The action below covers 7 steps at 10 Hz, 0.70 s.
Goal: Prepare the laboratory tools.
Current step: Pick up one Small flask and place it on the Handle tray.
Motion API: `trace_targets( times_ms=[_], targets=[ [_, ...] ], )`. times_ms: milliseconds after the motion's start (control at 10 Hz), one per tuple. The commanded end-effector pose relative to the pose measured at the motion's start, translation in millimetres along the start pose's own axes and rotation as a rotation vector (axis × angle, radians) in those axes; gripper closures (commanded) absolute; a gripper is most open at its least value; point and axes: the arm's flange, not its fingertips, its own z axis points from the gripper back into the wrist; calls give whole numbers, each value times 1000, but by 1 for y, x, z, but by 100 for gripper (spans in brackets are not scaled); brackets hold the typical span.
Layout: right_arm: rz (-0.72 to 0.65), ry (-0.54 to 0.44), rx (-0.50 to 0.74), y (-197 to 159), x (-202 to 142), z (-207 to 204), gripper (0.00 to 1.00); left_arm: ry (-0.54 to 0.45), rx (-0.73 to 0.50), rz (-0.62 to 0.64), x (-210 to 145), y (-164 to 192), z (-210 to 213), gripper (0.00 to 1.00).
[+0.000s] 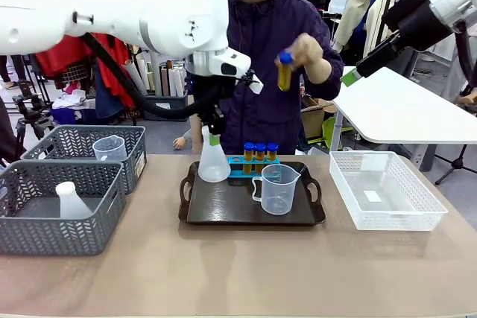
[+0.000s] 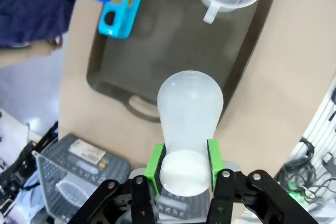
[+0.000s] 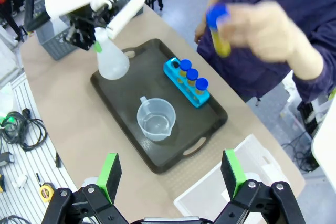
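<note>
My left gripper (image 1: 215, 139) (image 2: 184, 167) is shut on the neck of a translucent white conical flask (image 1: 214, 163) (image 2: 189, 109), held upright at the left rear corner of a dark tray (image 1: 223, 210). I cannot tell whether its base touches the tray. On the tray stand a clear handled beaker (image 1: 279, 188) and a blue rack (image 1: 237, 171) with three amber blue-capped tubes (image 1: 260, 152). The person's hand (image 1: 313, 56) holds another tube (image 1: 285, 71) up above the tray. My right gripper (image 3: 172, 177) hangs open high over the table's right side, nothing between its fingers.
Two grey mesh baskets (image 1: 45, 236) stand at the left; the rear one holds a beaker (image 1: 109, 148), the near one a flask (image 1: 72, 201). A white mesh basket (image 1: 417, 214) sits right of the tray. A white side table (image 1: 402, 109) stands behind it.
</note>
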Motion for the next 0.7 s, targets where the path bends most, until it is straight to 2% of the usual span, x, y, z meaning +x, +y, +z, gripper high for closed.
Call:
trace_targets(
  times_ms=[0,600],
  targets=[
    [-1,-18,19,-1,0,0,0,-32,-16,-43,1,-5,-16,100],
    [-1,-18,19,-1,0,0,0,-11,-19,-26,12,-7,-25,100]
  ],
)
